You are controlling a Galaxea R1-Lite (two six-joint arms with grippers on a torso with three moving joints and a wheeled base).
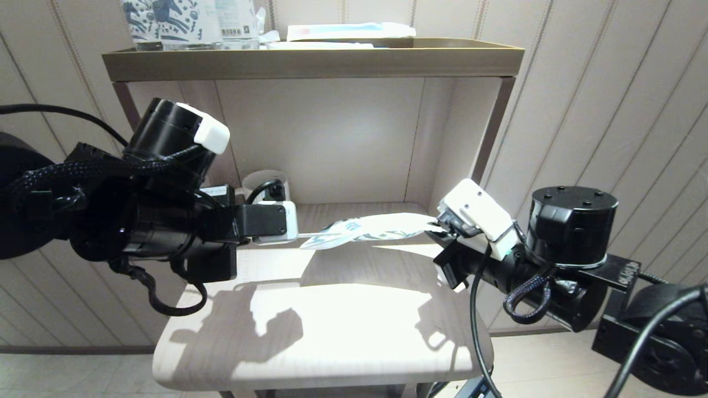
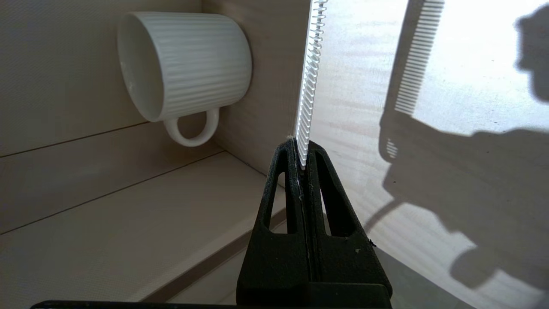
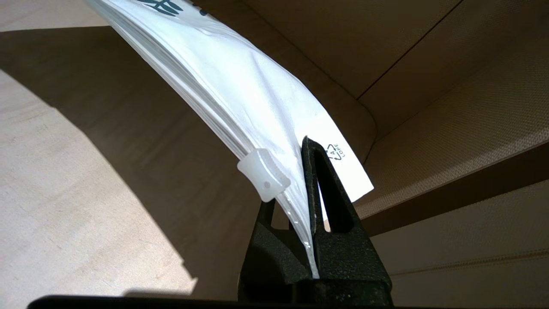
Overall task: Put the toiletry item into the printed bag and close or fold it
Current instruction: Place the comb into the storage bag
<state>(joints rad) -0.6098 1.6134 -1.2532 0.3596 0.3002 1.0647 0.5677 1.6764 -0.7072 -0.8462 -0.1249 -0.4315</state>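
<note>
The toiletry item is a slim white comb [image 2: 309,81]. My left gripper [image 2: 301,150] is shut on one end of it, and the toothed length sticks straight out ahead. In the head view the left gripper [image 1: 298,233] holds the comb [image 1: 315,234] level above the table, pointing at the printed bag [image 1: 376,226]. My right gripper [image 1: 440,228] holds that bag in the air by its right end. Up close, the right gripper [image 3: 305,171] is shut on the bag [image 3: 240,81] beside its clear zip slider [image 3: 263,174]. Whether the comb's tip is inside the bag is not visible.
A white ribbed mug [image 1: 260,182] stands at the back left of the alcove, close to the left arm, and appears again as the mug [image 2: 184,64]. The pale wooden table [image 1: 332,315] lies below both grippers. A shelf tray [image 1: 310,61] overhead carries horse-printed packs [image 1: 166,22] and a blue-and-white packet [image 1: 343,30].
</note>
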